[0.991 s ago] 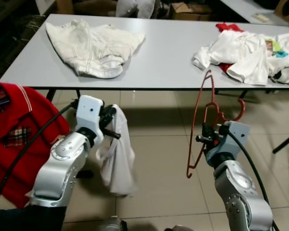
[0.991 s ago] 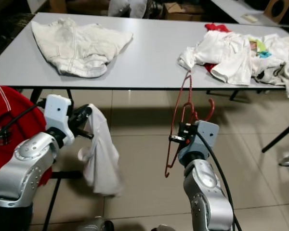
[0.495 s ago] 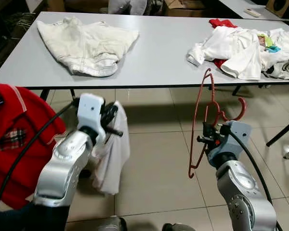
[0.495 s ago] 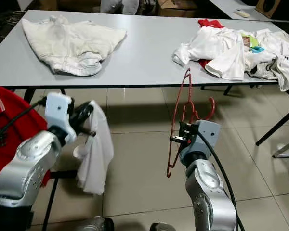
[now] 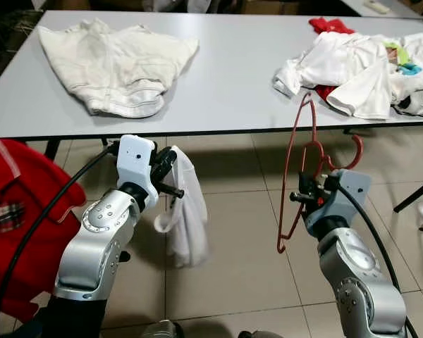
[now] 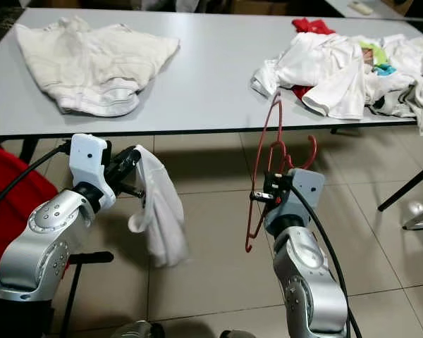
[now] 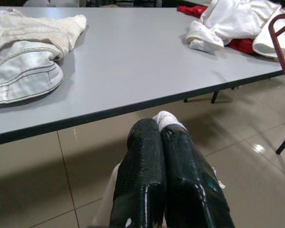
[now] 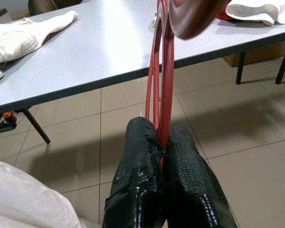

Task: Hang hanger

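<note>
Red hanger [image 5: 304, 169] clamped upright in right gripper [image 5: 301, 198], centre-right; left gripper [image 5: 170, 177] pinches white garment [image 5: 185, 220]. Keep both grips firm; avoid table [image 5: 233, 77] edge.

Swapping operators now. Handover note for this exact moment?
Left hand: shut on a white garment, which hangs limp above the floor in front of the table.
Right hand: shut on a red hanger, held upright, hook end up, near the table edge.
On the table: a cream garment at the left, a clothes pile at the right. A red garment hangs at the robot's far left.
Done: garment and hanger both picked up.
Left: garment not yet on the hanger; hanger not yet hung.
</note>
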